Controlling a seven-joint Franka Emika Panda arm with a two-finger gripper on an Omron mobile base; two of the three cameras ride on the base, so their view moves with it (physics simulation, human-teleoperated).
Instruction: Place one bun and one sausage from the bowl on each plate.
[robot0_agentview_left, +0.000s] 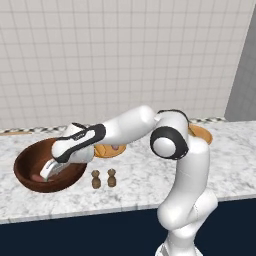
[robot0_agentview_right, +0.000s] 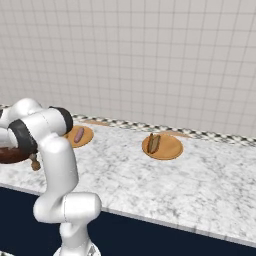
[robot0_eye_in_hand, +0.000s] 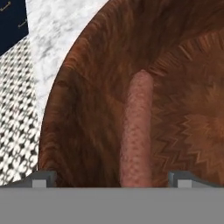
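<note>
Inside the large, deep, dark reddish-brown wooden bowl (robot0_eye_in_hand: 87, 109) on the marble worktop (robot0_agentview_left: 150, 180), the pincer (robot0_eye_in_hand: 111, 178), released and spread wide, straddles the near end of a long pinkish-brown sausage (robot0_eye_in_hand: 138, 131) whose long axis runs straight ahead between its tips.

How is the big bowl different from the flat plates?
The bowl is deep with high walls; each plate is flat and shallow. The bowl is dark reddish-brown wood; the plates are lighter tan. The bowl looks wider than either plate. The open gripper reaches into the bowl over a sausage; no gripper is at the plates. All are round and sit on the marble counter.
</note>
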